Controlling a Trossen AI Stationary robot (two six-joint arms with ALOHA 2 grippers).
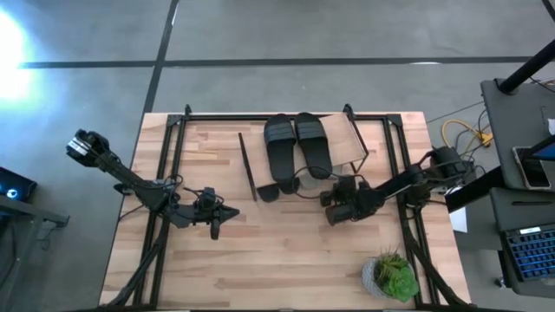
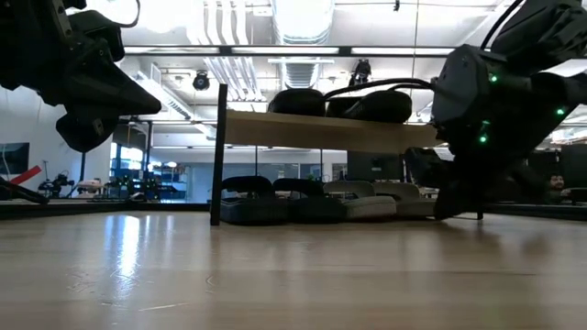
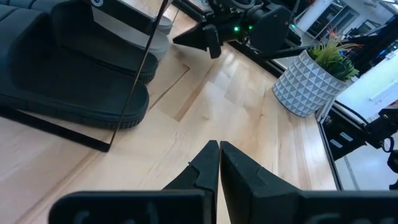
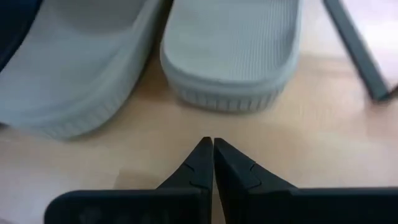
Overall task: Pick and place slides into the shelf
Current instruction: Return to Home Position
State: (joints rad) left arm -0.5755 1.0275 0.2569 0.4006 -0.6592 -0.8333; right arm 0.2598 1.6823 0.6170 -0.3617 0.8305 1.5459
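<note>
The shelf (image 2: 321, 131) stands at the table's far middle, its light plank (image 1: 351, 143) on thin black legs. Two black slides (image 1: 299, 143) lie side by side on the plank. Under it, on the table, stand two dark slides (image 2: 275, 203) and two light grey slides (image 2: 381, 200). In the right wrist view the two grey slides (image 4: 230, 56) have their rounded ends toward me. My right gripper (image 4: 213, 146) is shut, just short of them. My left gripper (image 1: 236, 211) is shut and waits over the table left of centre, above the wood (image 3: 219, 149).
A potted green plant in a white patterned pot (image 1: 392, 276) stands near the table's near right corner. A thin black shelf leg (image 4: 357, 50) runs beside the grey slides. Bare wood lies across the near middle (image 1: 277, 260). The black table frame rails (image 1: 169, 147) run along both sides.
</note>
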